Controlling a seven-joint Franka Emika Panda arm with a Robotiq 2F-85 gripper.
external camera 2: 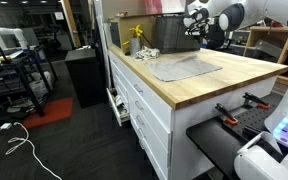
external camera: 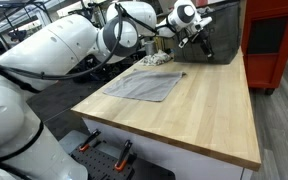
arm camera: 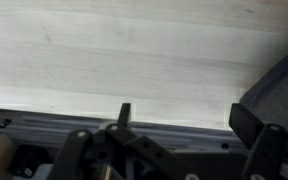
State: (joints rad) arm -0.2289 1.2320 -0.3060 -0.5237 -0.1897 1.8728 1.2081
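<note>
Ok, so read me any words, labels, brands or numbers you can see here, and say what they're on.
None can be read.
The grey cloth, the wooden table and the red cabinet show no print.
Any marking on the gripper or the yellow thing is too small and blurred to read.

The gripper [external camera 2: 196, 28] hangs above the rear of the wooden worktop [external camera 2: 174, 92], clear of the grey cloth [external camera 2: 187, 68] lying flat on it. A yellow object [external camera 2: 136, 38] stands beside a dark bin [external camera 2: 164, 33]. White drawers [external camera 2: 144, 112] sit below the worktop.
</note>
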